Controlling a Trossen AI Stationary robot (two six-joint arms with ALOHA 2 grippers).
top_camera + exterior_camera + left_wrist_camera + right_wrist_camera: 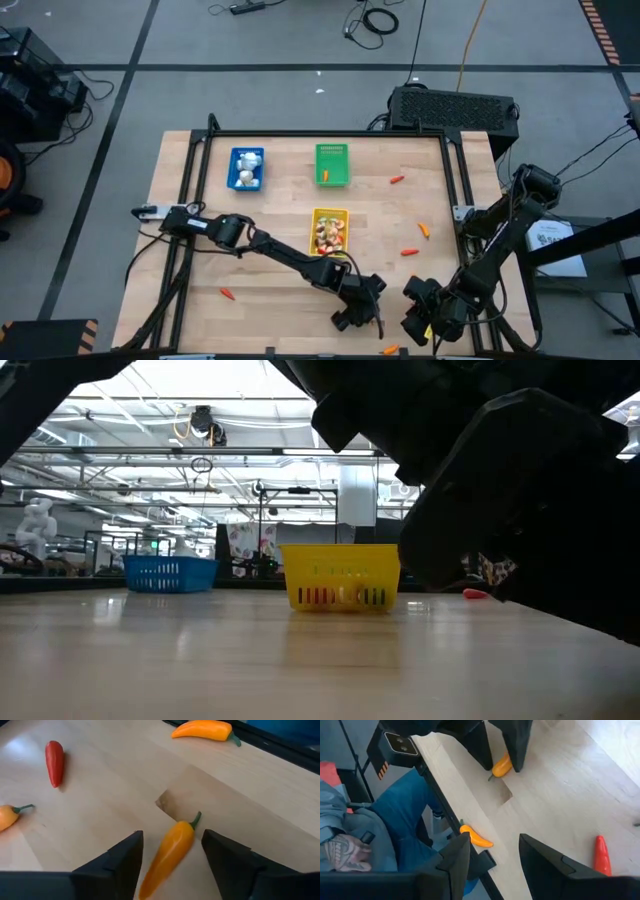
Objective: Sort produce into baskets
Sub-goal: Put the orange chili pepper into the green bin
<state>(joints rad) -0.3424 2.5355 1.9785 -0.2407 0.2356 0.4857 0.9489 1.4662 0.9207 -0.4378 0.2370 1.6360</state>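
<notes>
An orange pepper (172, 851) lies flat on the wooden table near its front edge. My left gripper (172, 835) is open and low over it, one finger on either side, with a narrow gap showing at each finger. The right wrist view shows this gripper (501, 755) and that pepper (502, 766) from the right side. My right gripper (492, 862) is open and hangs over the near edge, right of the left one. The blue basket (246, 168), the green basket (332, 164) and the yellow basket (330, 231) stand farther back, with produce in them.
Loose peppers lie about: a red one (54, 762), an orange one (205, 729) at the table's edge, another orange one (7, 815), and others at the far right (397, 180). A seated person's leg (405, 815) is close to the near edge.
</notes>
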